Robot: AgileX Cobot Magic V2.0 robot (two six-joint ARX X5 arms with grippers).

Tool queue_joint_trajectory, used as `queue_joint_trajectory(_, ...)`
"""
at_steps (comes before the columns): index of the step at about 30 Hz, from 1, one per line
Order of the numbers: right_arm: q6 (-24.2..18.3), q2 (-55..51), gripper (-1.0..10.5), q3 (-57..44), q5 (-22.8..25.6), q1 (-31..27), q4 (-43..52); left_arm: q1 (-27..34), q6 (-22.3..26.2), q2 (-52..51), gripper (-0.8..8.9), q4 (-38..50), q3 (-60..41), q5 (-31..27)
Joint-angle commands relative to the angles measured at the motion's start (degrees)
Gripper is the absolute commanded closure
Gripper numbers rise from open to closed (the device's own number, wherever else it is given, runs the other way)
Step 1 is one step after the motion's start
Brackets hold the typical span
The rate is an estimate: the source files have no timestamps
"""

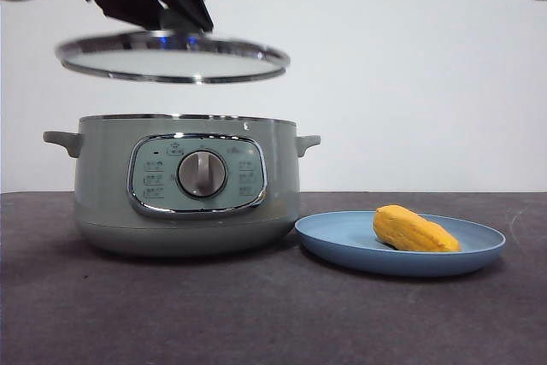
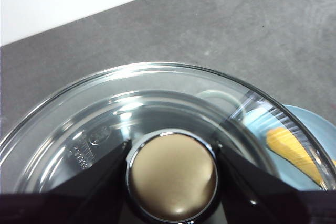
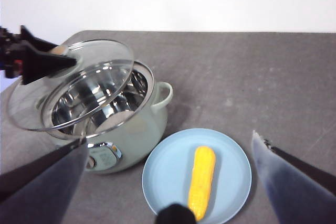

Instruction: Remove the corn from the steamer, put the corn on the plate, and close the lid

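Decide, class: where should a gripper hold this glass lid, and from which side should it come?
By the knob, from above. It stands proud at the centre of the lid, whose glass dome and thin rim offer no hold. The left gripper clamps it this way, lid level over the steamer.

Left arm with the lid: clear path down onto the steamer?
Probably yes. The left gripper grips the lid by its knob, hovering just above the steamer. The pot looks empty, the corn lies on the plate, and the right gripper hangs open over the plate.
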Motion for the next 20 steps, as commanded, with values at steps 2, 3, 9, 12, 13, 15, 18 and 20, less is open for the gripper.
queue_joint_trajectory(2,0.6,-0.3,4.1,-0.3,0.1,0.1,-1.0,-0.2,2.1,2.1,8.22,4.3,1.0,0.2)
queue_joint_trajectory(3,0.6,-0.3,4.1,-0.3,0.1,0.1,-1.3,-0.2,2.2,2.6,8.22,4.7,1.0,0.2)
queue_joint_trajectory(9,0.6,-0.3,4.1,-0.3,0.0,0.1,-1.5,-0.2,2.2,5.8,8.22,8.0,1.0,-0.1)
queue_joint_trajectory(12,0.5,-0.3,4.1,-0.3,0.1,0.1,-1.5,-0.2,2.2,7.0,8.22,8.5,1.0,-0.1)
queue_joint_trajectory(13,0.5,-0.3,4.1,-0.3,0.1,0.1,-1.5,-0.2,2.2,7.3,8.22,8.6,1.0,-0.2)
queue_joint_trajectory(15,0.5,-0.3,4.1,-0.3,0.1,0.1,-1.5,-0.2,2.2,7.9,8.22,8.6,1.0,-0.2)
queue_joint_trajectory(18,0.5,-0.3,4.1,-0.3,0.1,0.1,-1.5,-0.2,2.2,8.6,8.22,8.2,1.0,-0.3)
queue_joint_trajectory(20,0.5,-0.3,4.1,-0.3,0.1,0.1,-1.5,-0.2,2.2,8.8,8.22,8.1,1.0,-1.5)
